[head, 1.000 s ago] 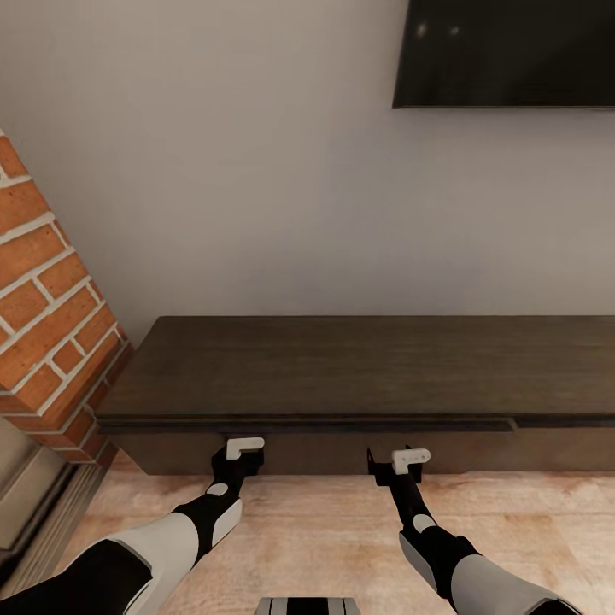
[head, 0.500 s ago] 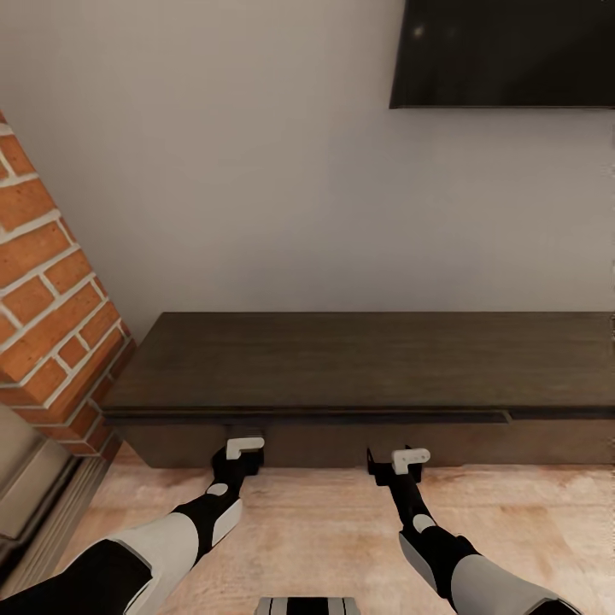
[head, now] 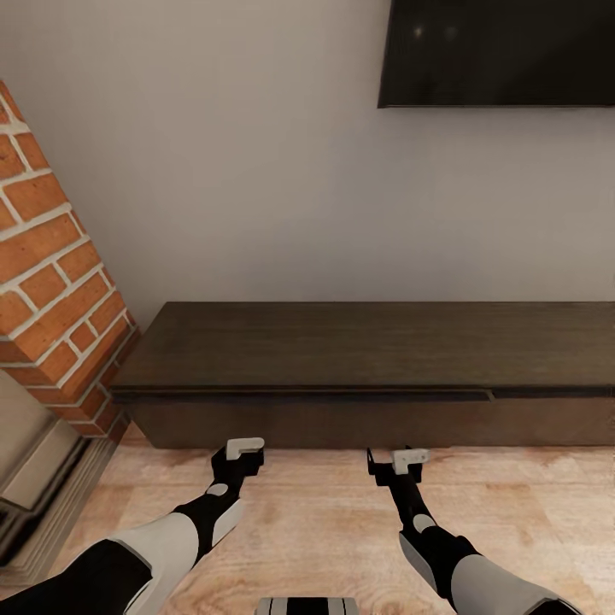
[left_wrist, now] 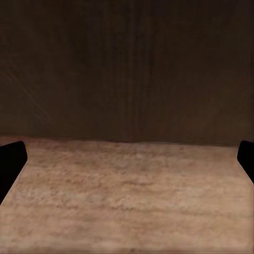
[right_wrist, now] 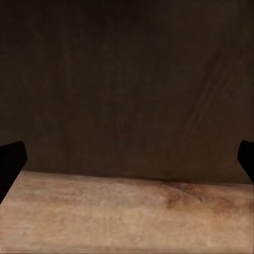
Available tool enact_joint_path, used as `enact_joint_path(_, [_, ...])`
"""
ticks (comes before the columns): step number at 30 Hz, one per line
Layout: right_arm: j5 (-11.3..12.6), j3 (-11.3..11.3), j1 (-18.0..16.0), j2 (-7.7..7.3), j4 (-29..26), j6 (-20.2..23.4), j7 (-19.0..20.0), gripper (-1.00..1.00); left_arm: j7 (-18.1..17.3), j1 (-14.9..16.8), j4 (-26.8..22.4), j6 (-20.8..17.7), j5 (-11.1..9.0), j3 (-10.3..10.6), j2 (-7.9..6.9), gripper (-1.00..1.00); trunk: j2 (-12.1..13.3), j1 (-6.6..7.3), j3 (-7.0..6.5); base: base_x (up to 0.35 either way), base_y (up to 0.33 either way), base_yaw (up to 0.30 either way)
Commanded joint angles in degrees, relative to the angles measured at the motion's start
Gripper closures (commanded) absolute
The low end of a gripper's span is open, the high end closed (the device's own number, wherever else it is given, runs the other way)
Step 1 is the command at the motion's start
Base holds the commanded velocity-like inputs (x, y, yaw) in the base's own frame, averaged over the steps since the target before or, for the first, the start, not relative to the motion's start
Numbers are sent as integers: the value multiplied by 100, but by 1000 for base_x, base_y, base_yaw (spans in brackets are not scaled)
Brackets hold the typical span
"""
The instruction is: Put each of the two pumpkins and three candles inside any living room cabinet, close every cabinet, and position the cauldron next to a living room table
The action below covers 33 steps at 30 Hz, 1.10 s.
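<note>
A pale wood-plank floor is seen in the foreground — on it the cabinet, long, low and dark brown, is set against the wall, its flat fronts shut. The cabinet's top is bare — its left end lies beside a brick column.

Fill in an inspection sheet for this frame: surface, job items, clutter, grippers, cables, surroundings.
Surface: pale wood floor in front of the unit; bare where visible.
Job's things: cabinet, a long low dark-brown unit against the wall; the drawer fronts look flush and shut.
Clutter: nothing seen on the cabinet top or the floor.
Grippers: left gripper and right gripper both low, just short of the cabinet front, not touching it; jaws spread wide in the wrist views, holding nothing.
Cables: nothing seen.
Surroundings: brick column beside the cabinet's left end, grey wall behind, dark screen mounted above.
</note>
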<state>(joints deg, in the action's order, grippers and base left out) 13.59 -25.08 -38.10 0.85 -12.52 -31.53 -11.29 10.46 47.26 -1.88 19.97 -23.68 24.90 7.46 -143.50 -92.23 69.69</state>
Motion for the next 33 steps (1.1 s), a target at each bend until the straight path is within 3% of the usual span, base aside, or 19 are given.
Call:
enact_joint_path(1, [42, -48, -4, -2, 4, -16, -31, -100, 27, 3, 4, 13, -31, 50, 1, -100, -2, 1, 4, -10, -6, 0])
enact_joint_path(5, [47, -42, -4, -5, 4, -2, -31, -100, 27, 3, -3, 15, -35, 50, 8, -100, -2, 1, 4, -4, -2, 0])
enact_joint_path(19, [61, -41, -4, 9, -3, 32, -31, -100, 50, 3, 1, -162, -41, 50, 10, -100, 17, 37, -306, 0, 0, 0])
enact_joint_path(20, [64, -41, -4, 21, -4, 36, -31, -100, 52, 3, 2, -503, -40, 50, 10, -100, 18, 40, -328, 0, 0, 0])
enact_joint_path(23, [65, -41, -4, 43, -4, 45, -31, -100, 53, 3, 18, -917, -42, 48, 5, -100, 22, 48, -395, 0, 0, 0])
enact_joint_path(24, [66, -41, -4, 63, -1, 65, -27, -100, 50, 3, 49, -1259, -83, 22, -13, -100, 24, 50, -417, 0, 0, 0])
enact_joint_path(28, [66, -41, -4, 76, 1, 163, -24, -100, 46, 3, 60, -1542, -150, -74, -47, -100, 107, 99, -497, 0, 0, 0])
enact_joint_path(30, [65, -34, -4, 93, 4, 378, -22, -100, 45, 3, 64, -2037, -192, -266, -120, -100, 187, 143, -533, 0, 0, 0])
enact_joint_path(33, [71, -16, -4, 97, 9, 501, -22, -100, 44, 3, 66, -2164, -208, -379, -215, -100, 307, 209, -587, -34, 0, 0])
